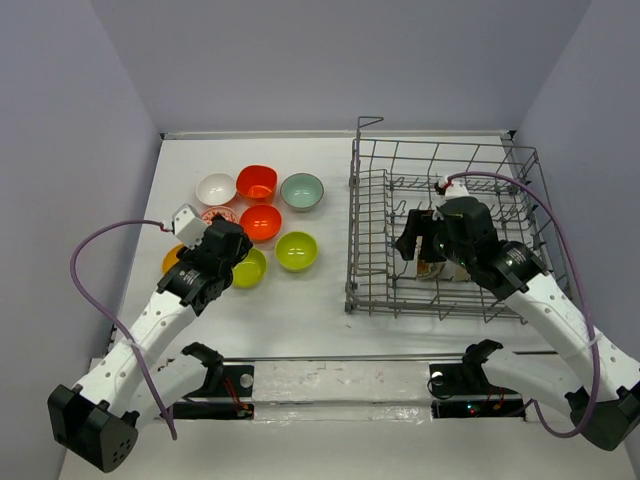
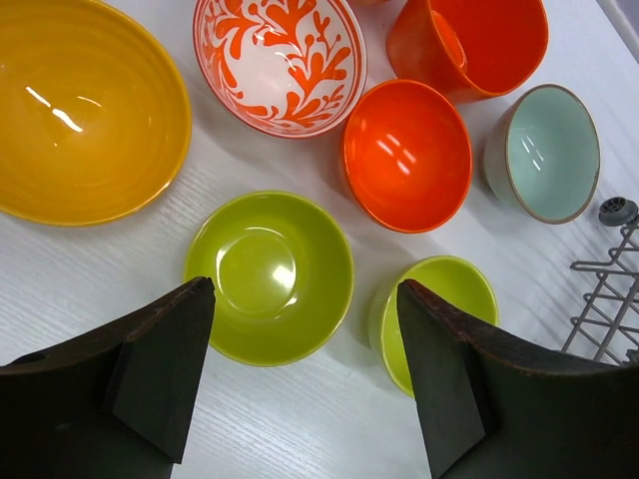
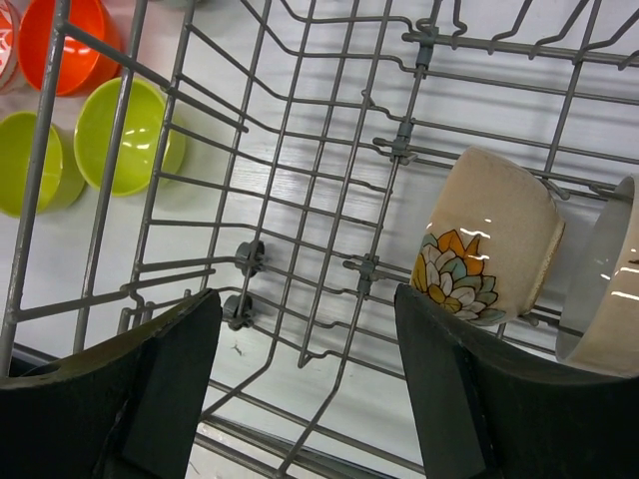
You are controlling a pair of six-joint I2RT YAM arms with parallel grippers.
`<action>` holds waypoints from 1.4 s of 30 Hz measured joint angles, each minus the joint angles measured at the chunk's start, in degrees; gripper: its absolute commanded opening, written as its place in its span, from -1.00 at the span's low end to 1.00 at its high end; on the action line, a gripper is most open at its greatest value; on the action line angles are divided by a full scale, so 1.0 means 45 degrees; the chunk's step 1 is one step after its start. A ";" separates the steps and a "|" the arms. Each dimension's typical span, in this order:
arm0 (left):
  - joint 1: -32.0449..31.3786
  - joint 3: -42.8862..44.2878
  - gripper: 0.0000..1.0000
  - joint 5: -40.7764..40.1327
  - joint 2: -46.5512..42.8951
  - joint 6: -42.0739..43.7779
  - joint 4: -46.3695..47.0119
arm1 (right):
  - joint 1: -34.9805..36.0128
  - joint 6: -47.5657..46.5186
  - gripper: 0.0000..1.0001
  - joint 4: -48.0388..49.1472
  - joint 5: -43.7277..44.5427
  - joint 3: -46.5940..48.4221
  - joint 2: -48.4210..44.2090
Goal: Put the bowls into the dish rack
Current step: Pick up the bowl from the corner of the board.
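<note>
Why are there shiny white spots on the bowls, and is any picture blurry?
Left wrist view: the spots are light reflecting off the glossy orange-yellow bowl and red-orange bowl. Right wrist view: the same glints on the flowered cup in the dish rack. Top view: even light, nothing blurry.

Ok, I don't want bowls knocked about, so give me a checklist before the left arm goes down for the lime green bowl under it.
1. Left pincer open and empty: ok, jaws spread wide.
2. Lined up: ok, the lime green bowl lies upright under the gap.
3. Room for the fingers: probably not ok; a second lime bowl sits close beside it, below one finger.
4. Free space in the dish rack: ok, most tines are bare; a floral cup rests at one side.
5. Right pincer out of the way: not ok, it hangs open inside the rack.
</note>
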 measured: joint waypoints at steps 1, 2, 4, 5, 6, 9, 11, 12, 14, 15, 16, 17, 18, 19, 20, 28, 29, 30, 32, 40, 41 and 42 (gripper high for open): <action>0.0102 0.0000 0.65 0.0068 0.0049 0.0073 0.0073 | 0.0000 0.0000 0.53 -0.0019 -0.0005 0.0000 -0.0049; 0.0223 -0.0005 0.65 0.0131 0.0078 0.0170 0.0165 | 0.0000 0.0000 0.53 -0.0034 -0.0005 0.0000 -0.0087; 0.0520 -0.0024 0.65 0.0189 0.0097 0.0287 0.0364 | 0.0000 0.0000 0.54 -0.0058 -0.0005 0.0000 -0.0204; 0.0743 -0.0107 0.66 0.0277 0.0097 0.0403 0.0559 | 0.0000 -0.0005 0.54 -0.0063 -0.0005 0.0000 -0.0238; 0.0908 -0.0204 0.66 0.0335 0.0097 0.0481 0.0680 | 0.0000 0.0000 0.54 -0.0083 -0.0005 0.0000 -0.0335; 0.1530 -0.0690 0.66 0.0588 0.0107 0.0675 0.1039 | 0.0000 0.0005 0.54 -0.0078 -0.0005 -0.0039 -0.0680; 0.1875 -0.1083 0.66 0.0797 0.0107 0.0763 0.1292 | 0.0000 0.0005 0.55 -0.0078 -0.0005 -0.0175 -0.0928; 0.2074 -0.1263 0.66 0.0928 0.0121 0.0797 0.1389 | 0.0000 0.0005 0.55 -0.0092 0.0000 -0.0267 -0.1035; 0.2458 -0.1671 0.65 0.1268 0.0126 0.0869 0.1768 | 0.0000 0.0010 0.55 -0.0117 0.0000 -0.0471 -0.1166; 0.2613 -0.1831 0.66 0.1438 0.0136 0.0889 0.1909 | 0.0000 0.0010 0.54 -0.0126 0.0000 -0.0529 -0.1166; 0.2773 -0.2021 0.66 0.1598 0.0160 0.0918 0.2079 | 0.0000 0.0010 0.54 -0.0121 -0.0005 -0.0593 -0.1161; 0.2846 -0.2123 0.65 0.1710 0.0180 0.0933 0.2176 | 0.0000 0.0010 0.54 -0.0141 -0.0005 -0.0641 -0.1151; 0.2900 -0.2239 0.66 0.1836 0.0209 0.0967 0.2322 | 0.0000 0.0010 0.55 -0.0170 -0.0005 -0.0695 -0.1146; 0.2924 -0.2341 0.65 0.1953 0.0243 0.0986 0.2453 | 0.0000 0.0015 0.55 -0.0175 -0.0005 -0.0753 -0.1151; 0.2929 -0.2429 0.65 0.2045 0.0262 0.1025 0.2594 | 0.0000 0.0010 0.56 -0.0175 -0.0005 -0.0787 -0.1151; 0.2929 -0.2919 0.64 0.2506 0.0389 0.1229 0.3366 | 0.0000 0.0049 0.55 -0.0180 0.0015 -0.0918 -0.1248; 0.2929 -0.2992 0.64 0.2545 0.0389 0.1229 0.3463 | 0.0000 0.0058 0.56 -0.0180 0.0019 -0.0923 -0.1287; 0.2929 -0.3065 0.62 0.2565 0.0389 0.1234 0.3546 | 0.0000 0.0058 0.56 -0.0180 0.0034 -0.0918 -0.1316; 0.2929 -0.3225 0.60 0.2667 0.0389 0.1234 0.3687 | 0.0000 0.0058 0.56 -0.0180 0.0034 -0.0918 -0.1355; 0.2929 -0.3993 0.50 0.3133 0.0384 0.1200 0.4148 | 0.0000 0.0063 0.55 -0.0180 0.0083 -0.0923 -0.1379; 0.2929 -0.4099 0.49 0.3181 0.0379 0.1200 0.4226 | 0.0000 0.0063 0.55 -0.0180 0.0083 -0.0918 -0.1379; 0.2929 -0.4172 0.48 0.3235 0.0374 0.1200 0.4255 | 0.0000 0.0068 0.56 -0.0180 0.0087 -0.0918 -0.1379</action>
